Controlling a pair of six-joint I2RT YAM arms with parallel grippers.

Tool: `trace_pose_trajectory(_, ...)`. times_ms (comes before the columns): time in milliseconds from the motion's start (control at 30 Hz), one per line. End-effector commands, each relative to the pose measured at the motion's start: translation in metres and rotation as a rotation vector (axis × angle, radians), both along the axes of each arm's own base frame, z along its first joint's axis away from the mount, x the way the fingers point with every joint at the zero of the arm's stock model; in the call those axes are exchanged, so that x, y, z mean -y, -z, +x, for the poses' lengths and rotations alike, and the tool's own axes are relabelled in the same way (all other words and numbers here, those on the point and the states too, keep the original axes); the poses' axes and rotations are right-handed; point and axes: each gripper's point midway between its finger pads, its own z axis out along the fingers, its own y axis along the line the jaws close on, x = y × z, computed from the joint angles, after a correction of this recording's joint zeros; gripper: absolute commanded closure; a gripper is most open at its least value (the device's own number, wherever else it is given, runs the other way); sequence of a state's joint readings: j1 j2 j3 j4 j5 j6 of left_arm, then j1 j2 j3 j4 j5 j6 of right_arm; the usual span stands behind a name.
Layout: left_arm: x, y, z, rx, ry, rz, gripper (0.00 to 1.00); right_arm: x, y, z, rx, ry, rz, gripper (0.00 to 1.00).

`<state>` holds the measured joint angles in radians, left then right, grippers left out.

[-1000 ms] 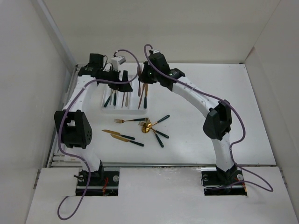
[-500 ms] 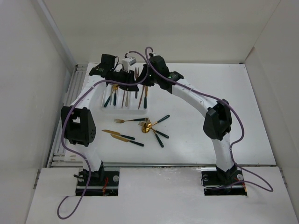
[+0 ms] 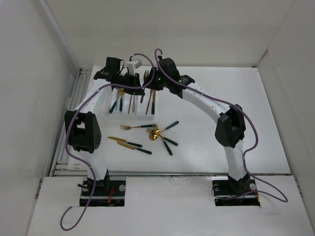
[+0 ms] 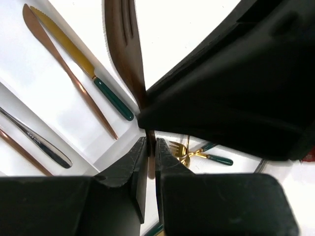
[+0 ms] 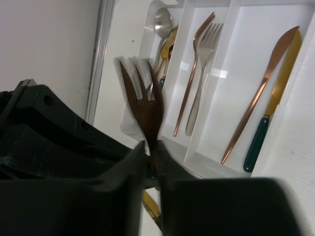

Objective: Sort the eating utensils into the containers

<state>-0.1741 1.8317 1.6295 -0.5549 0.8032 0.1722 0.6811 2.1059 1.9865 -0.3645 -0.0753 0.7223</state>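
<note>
Passing a copper-brown fork (image 3: 146, 75) from the right gripper to the left over the far end of the white cutlery tray (image 3: 129, 116).

- Left gripper (image 4: 150, 145): fingers clamped onto the fork's handle, only a narrow gap between them, filled by the handle. Fork head points away from the camera, tines up.
- Right gripper (image 5: 151, 147): fingers opening around the fork's neck just below the tines. Left gripper's black body sits right beside it, so the two are almost touching.
- Fork is held off the tray, not in any compartment.

Tray contents, right wrist view:
- left compartment: silver spoon (image 5: 162, 19) and gold spoon (image 5: 170, 42), partly hidden behind the held fork
- middle compartment: copper fork (image 5: 193, 81) and silver fork (image 5: 203, 78) side by side
- right compartment: copper knife (image 5: 261, 93) beside a gold knife with green handle (image 5: 257, 145)

The top view also shows dark handles in the left compartment, but it's too small to say which utensils they belong to.

Loose on the table (image 3: 231, 88), near side of the tray:
- gold fork with dark handle (image 3: 137, 127)
- crossed pile of gold, dark-handled utensils (image 3: 162, 136) just right of it; a spoon bowl shows, the rest can't be separated
- two dark-handled knives (image 3: 129, 144) lying parallel, further left and nearer the bases
</note>
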Motion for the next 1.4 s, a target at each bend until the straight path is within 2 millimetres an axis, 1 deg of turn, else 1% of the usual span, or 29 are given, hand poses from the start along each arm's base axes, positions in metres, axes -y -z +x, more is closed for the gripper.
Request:
trace_pose_trajectory(0, -0.003, -0.011, 0.012, 0.033, -0.024, -0.032, 1.0, -0.02, -0.043, -0.012, 0.049, -0.106, 0.128, 0.73)
trace_pose_trajectory(33, -0.006, -0.007, 0.016, 0.021, -0.041, -0.037, 1.0, -0.023, -0.039, -0.013, 0.044, -0.12, 0.132, 0.47)
trace_pose_trajectory(133, -0.028, 0.016, 0.033, -0.034, -0.146, 0.018, 1.0, -0.01, -0.038, -0.006, 0.03, -0.094, 0.119, 0.27)
trace_pose_trajectory(167, -0.04, 0.035, 0.042, -0.062, -0.213, 0.091, 1.0, -0.009, -0.038, -0.005, 0.033, -0.086, 0.116, 0.27)
trace_pose_trajectory(233, -0.051, 0.047, 0.051, -0.083, -0.263, 0.16, 1.0, 0.002, -0.031, -0.005, 0.017, -0.063, 0.099, 0.26)
trace_pose_trajectory(267, -0.054, 0.054, 0.055, -0.087, -0.277, 0.18, 1.0, 0.011, -0.036, -0.004, 0.026, -0.045, 0.099, 0.26)
trace_pose_trajectory(300, -0.059, 0.069, 0.058, -0.115, -0.293, 0.212, 1.0, 0.015, -0.034, -0.005, 0.033, -0.034, 0.082, 0.26)
trace_pose_trajectory(333, -0.061, 0.074, 0.061, -0.119, -0.3, 0.224, 1.0, 0.019, -0.025, -0.007, 0.018, -0.024, 0.065, 0.26)
trace_pose_trajectory(367, -0.062, 0.077, 0.064, -0.12, -0.308, 0.235, 1.0, 0.028, -0.031, -0.006, 0.035, -0.01, 0.06, 0.26)
trace_pose_trajectory(400, -0.068, 0.09, 0.065, -0.155, -0.331, 0.245, 1.0, 0.031, -0.029, -0.009, 0.032, -0.015, 0.045, 0.26)
trace_pose_trajectory(467, -0.069, 0.097, 0.068, -0.164, -0.336, 0.255, 1.0, 0.04, -0.021, -0.011, 0.03, 0.008, 0.01, 0.26)
trace_pose_trajectory(500, -0.07, 0.102, 0.069, -0.177, -0.348, 0.263, 1.0, 0.043, -0.029, -0.014, 0.044, 0.001, 0.003, 0.26)
trace_pose_trajectory(567, -0.072, 0.109, 0.069, -0.187, -0.353, 0.275, 1.0, 0.05, -0.019, -0.015, 0.039, 0.016, -0.034, 0.26)
trace_pose_trajectory(633, -0.074, 0.115, 0.069, -0.202, -0.366, 0.286, 1.0, 0.057, -0.021, -0.022, 0.057, -0.007, -0.072, 0.24)
trace_pose_trajectory(667, -0.076, 0.116, 0.07, -0.2, -0.373, 0.295, 0.99, 0.061, -0.013, -0.023, 0.053, -0.01, -0.106, 0.24)
trace_pose_trajectory(733, -0.076, 0.12, 0.069, -0.209, -0.372, 0.298, 0.84, 0.073, 0.003, -0.03, 0.053, -0.048, -0.208, 0.23)
trace_pose_trajectory(833, -0.076, 0.12, 0.069, -0.209, -0.372, 0.298, 0.54, 0.091, 0.036, -0.046, 0.013, -0.107, -0.341, 0.38)
trace_pose_trajectory(867, -0.076, 0.115, 0.07, -0.199, -0.373, 0.295, 0.51, 0.097, 0.047, -0.059, 0.001, -0.15, -0.411, 0.41)
trace_pose_trajectory(900, -0.077, 0.111, 0.07, -0.188, -0.38, 0.299, 0.5, 0.103, 0.067, -0.07, -0.027, -0.17, -0.477, 0.46)
trace_pose_trajectory(967, -0.079, 0.107, 0.071, -0.176, -0.387, 0.305, 0.48, 0.115, 0.086, -0.09, -0.042, -0.22, -0.581, 0.62)
trace_pose_trajectory(1000, -0.08, 0.097, 0.075, -0.15, -0.397, 0.305, 0.48, 0.116, 0.094, -0.099, -0.043, -0.248, -0.615, 0.64)
trace_pose_trajectory(1033, -0.08, 0.09, 0.075, -0.142, -0.398, 0.303, 0.48, 0.115, 0.115, -0.124, -0.068, -0.314, -0.661, 0.65)
trace_pose_trajectory(1067, -0.082, 0.091, 0.076, -0.14, -0.406, 0.312, 0.47, 0.115, 0.116, -0.136, -0.045, -0.355, -0.677, 0.65)
trace_pose_trajectory(1100, -0.083, 0.075, 0.078, -0.101, -0.404, 0.306, 0.46, 0.115, 0.124, -0.149, -0.051, -0.389, -0.696, 0.65)
trace_pose_trajectory(1133, -0.085, 0.077, 0.077, -0.107, -0.409, 0.317, 0.46, 0.111, 0.139, -0.172, -0.064, -0.442, -0.72, 0.65)
trace_pose_trajectory(1233, -0.088, 0.054, 0.079, -0.049, -0.423, 0.321, 0.44, 0.104, 0.148, -0.197, -0.06, -0.493, -0.727, 0.65)
trace_pose_trajectory(1267, -0.088, 0.054, 0.079, -0.049, -0.423, 0.321, 0.43, 0.102, 0.15, -0.209, -0.061, -0.506, -0.722, 0.65)
trace_pose_trajectory(1333, -0.09, 0.041, 0.077, -0.023, -0.435, 0.322, 0.43, 0.093, 0.143, -0.216, -0.046, -0.49, -0.677, 0.65)
trace_pose_trajectory(1367, -0.091, 0.046, 0.074, -0.029, -0.426, 0.33, 0.43, 0.092, 0.146, -0.223, -0.048, -0.495, -0.686, 0.65)
